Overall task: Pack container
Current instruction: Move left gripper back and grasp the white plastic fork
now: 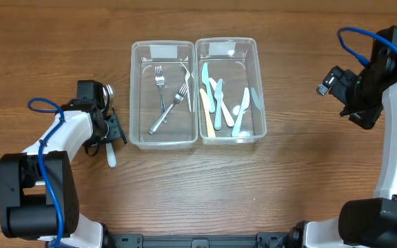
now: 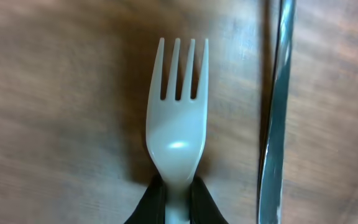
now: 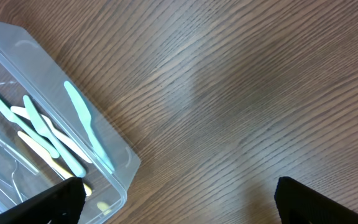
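The left gripper [image 2: 178,200] is clamped on the handle of a white plastic fork [image 2: 178,124]. Its black fingers [image 2: 149,204] press the neck from both sides. The four tines project straight out past the fingertips, and the bowl faces the wrist camera. A soft shadow surrounds the fork on the wooden table [image 1: 288,193]. Whether the fork touches the wood or is held just over it cannot be told.

Just beside this gripper, on its right, runs the wall of the clear container of metal forks [image 1: 147,89]. In the left wrist view it shows as a shiny vertical edge close to the tines but apart from them. Several metal forks [image 1: 160,96] lie inside, crossing each other.

Beyond that bin and touching it along one side sits the clear container of plastic knives [image 1: 236,69]. It holds teal, cream and white plastic knives [image 1: 219,103].

The right gripper [image 3: 179,196] hangs above bare wood with its fingers [image 3: 61,199] spread wide, gripping nothing. The corner of the knife bin lies ahead of it, toward its left fingertip, while the fork is well apart on the far side of both bins.
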Controlling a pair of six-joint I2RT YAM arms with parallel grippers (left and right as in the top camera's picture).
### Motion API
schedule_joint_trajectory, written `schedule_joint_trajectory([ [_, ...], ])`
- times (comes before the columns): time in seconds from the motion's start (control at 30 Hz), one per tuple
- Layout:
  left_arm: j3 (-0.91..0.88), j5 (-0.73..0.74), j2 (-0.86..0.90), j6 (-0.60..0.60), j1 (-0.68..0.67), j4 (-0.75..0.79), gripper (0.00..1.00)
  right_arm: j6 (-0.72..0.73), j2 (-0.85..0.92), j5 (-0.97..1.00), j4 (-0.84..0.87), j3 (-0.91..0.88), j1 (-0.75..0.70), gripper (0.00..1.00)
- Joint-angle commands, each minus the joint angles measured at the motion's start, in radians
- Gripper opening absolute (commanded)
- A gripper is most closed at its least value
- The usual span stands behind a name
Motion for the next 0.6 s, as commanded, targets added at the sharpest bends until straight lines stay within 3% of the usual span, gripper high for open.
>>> schedule_joint_trajectory([
  [0.0,0.083,0.028,-0.022,0.014,0.005,-0.082,0.04,0.001,-0.002,0.002,0.002,-0.003,0.002,1.0],
  [0.33,0.457,0.036,-0.225,0.065,-0.045,-0.377,0.04,0.001,-0.002,0.001,0.002,-0.003,0.002,1.0],
  [0.57,0.495,0.037,-0.25,0.068,-0.183,-0.295,0.04,0.001,-0.002,0.001,0.002,-0.003,0.002,1.0],
])
